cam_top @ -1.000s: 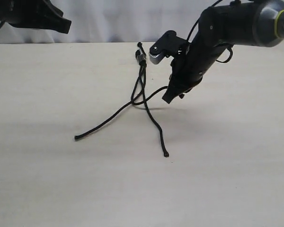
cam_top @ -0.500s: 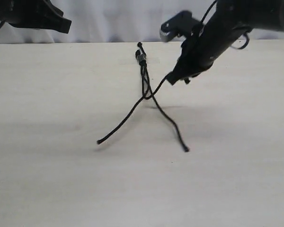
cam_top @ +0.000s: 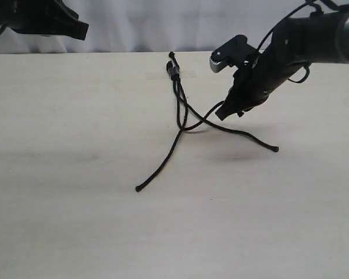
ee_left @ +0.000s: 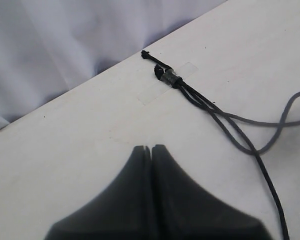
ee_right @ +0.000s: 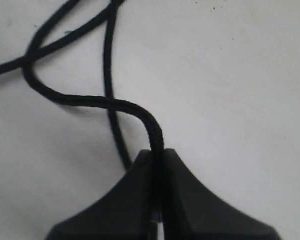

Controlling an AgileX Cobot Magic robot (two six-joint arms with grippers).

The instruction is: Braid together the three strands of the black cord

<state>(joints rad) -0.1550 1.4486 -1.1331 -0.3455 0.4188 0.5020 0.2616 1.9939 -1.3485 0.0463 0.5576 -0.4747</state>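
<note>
The black cord lies on the pale table, its knot (cam_top: 173, 70) (ee_left: 170, 77) stuck down under a clear tape strip (ee_left: 155, 89) near the far edge. From it the three strands fan out and cross. One strand (cam_top: 161, 161) runs toward the front left. Another (cam_top: 256, 140) trails off to the right, ending in a knobbed tip. My right gripper (cam_top: 224, 114) (ee_right: 157, 152) is shut on the third strand (cam_top: 206, 114) (ee_right: 90, 100), holding it just above the table to the right of the crossing. High at the back left, my left gripper (cam_top: 75, 29) (ee_left: 152, 148) is shut on nothing.
The table (cam_top: 75, 221) is bare wood-tone all round the cord. A white curtain (cam_top: 139, 23) hangs behind its far edge. The right arm's glossy cable (cam_top: 279, 26) loops above the wrist.
My right gripper has carried its strand to the right and a little away from the front. The two free strands swung right with it. The left gripper stayed put.
</note>
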